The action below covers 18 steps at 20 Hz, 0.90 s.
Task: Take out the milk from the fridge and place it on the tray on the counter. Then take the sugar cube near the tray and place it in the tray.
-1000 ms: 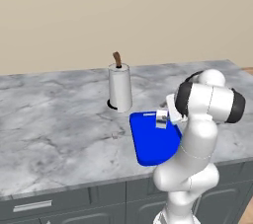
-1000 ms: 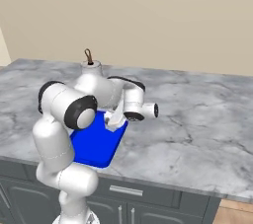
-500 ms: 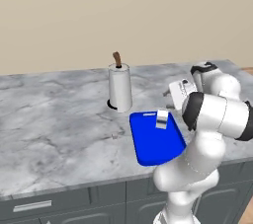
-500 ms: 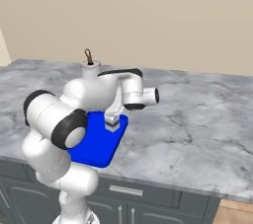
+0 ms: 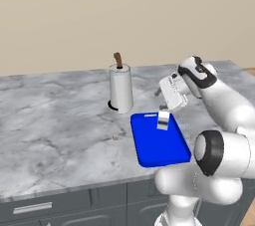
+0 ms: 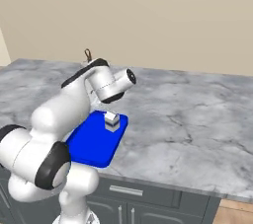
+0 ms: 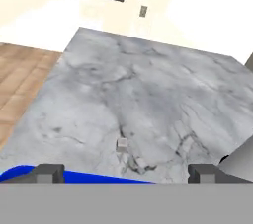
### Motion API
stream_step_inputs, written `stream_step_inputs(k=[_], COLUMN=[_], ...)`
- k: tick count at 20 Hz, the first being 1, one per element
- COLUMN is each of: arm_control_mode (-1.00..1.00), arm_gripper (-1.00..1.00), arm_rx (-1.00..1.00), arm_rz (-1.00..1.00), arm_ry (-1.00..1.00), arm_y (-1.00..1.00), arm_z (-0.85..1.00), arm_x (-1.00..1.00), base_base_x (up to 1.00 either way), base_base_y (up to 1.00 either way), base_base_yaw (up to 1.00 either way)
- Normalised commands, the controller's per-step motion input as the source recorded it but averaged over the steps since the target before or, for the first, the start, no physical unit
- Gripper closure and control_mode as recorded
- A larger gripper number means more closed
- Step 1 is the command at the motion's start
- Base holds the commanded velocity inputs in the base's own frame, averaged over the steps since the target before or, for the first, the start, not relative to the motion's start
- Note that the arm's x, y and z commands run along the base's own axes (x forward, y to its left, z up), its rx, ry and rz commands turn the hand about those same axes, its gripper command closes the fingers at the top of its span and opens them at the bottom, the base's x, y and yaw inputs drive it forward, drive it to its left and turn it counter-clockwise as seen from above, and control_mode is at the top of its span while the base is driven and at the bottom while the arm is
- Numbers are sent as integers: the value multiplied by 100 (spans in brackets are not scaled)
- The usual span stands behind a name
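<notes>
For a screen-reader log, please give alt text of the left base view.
A small white carton with a blue band stands on a flat bright blue tray on a grey-white marble counter. The white arm's gripper hovers just above and behind it, and a white paper-towel roll stands nearby.

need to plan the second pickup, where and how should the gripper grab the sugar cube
Grip the sugar cube across two opposite flat side faces, coming straight down from above. It is tiny and sits low on bare counter just beyond the tray rim, so a side approach would likely scrape marble. The gripper fingers look spread wide enough.
</notes>
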Motion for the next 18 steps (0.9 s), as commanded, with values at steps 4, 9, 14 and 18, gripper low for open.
stream_step_inputs(k=[4,9,14,18], arm_control_mode=[-100,-100,-100,-100], arm_gripper=[-100,-100,-100,-100], arm_rx=[-43,-42,-39,-30], arm_rz=[-5,-11,-19,-11], arm_ry=[1,2,19,16], arm_y=[95,88,45,8], arm_z=[4,0,0,-2], arm_x=[-56,-35,0,0], base_base_x=[0,0,0,0], base_base_y=[0,0,0,0], base_base_yaw=[0,0,0,0])
